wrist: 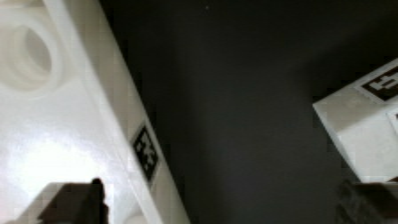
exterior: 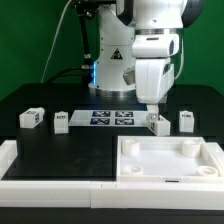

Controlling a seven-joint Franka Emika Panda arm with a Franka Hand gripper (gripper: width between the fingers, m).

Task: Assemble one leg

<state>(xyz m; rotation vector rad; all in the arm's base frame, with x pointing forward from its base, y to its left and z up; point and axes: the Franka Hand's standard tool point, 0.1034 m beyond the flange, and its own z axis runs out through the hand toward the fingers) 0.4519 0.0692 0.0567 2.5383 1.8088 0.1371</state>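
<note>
Exterior view showed you four legs [exterior: 33,117] [exterior: 61,121] [exterior: 158,123] [exterior: 186,120] and one panel [exterior: 170,172]. Both views showed you the gripper [wrist: 222,200] with its jaws spread.

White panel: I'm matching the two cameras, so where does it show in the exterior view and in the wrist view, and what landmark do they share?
Exterior view: the white panel lies low, toward the exterior view's right, just in front of the gripper.
Wrist view: the white panel fills the area beyond one finger, with a round socket showing.
Shared landmark: the gripper, open, seen here as two dark fingers.
</note>
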